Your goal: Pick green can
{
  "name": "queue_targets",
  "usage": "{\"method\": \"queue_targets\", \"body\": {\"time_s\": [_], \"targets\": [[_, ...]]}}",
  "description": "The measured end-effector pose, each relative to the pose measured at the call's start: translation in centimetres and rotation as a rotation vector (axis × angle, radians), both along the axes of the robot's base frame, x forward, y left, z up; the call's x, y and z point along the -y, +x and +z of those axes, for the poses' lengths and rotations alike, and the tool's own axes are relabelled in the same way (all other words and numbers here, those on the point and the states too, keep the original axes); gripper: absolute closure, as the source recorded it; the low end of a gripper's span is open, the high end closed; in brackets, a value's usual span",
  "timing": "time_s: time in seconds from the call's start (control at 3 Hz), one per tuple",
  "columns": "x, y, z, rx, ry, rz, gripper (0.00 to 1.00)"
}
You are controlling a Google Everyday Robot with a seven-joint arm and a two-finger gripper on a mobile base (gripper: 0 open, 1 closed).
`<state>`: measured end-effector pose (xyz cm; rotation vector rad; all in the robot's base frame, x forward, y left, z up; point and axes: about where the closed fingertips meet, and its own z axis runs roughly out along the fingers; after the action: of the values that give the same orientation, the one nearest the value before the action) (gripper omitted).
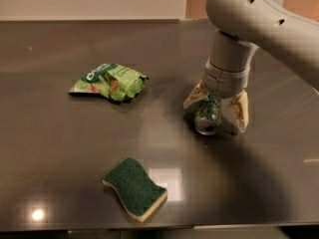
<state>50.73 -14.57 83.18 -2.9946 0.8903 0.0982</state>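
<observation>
Dark table [60,148], jaws astride toppled green can [208,115]

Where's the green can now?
The green can lies on its side, right of centre on the table, straddled by the open hand, right of the snack bag.

1. Green can [207,114]: small metal cylinder with a dark green patterned body, light markings and a silver end.
2. Pose: lying on its side on the dark surface [75,148], silver end toward the camera.
3. Position: right of centre, between the spread fingers of the pincer [214,116], which stands directly over it; contact cannot be judged.
</observation>
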Motion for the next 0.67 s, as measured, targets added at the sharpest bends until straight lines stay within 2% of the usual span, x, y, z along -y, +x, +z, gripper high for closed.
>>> {"method": "queue_targets", "body": {"time_s": [0.33, 0.67], "targets": [[-0.45, -0.13, -0.29, 0.001, -0.015, 0.066, 0.41], [-0.77, 0.15, 0.26, 0.018, -0.016, 0.099, 0.64]]}}
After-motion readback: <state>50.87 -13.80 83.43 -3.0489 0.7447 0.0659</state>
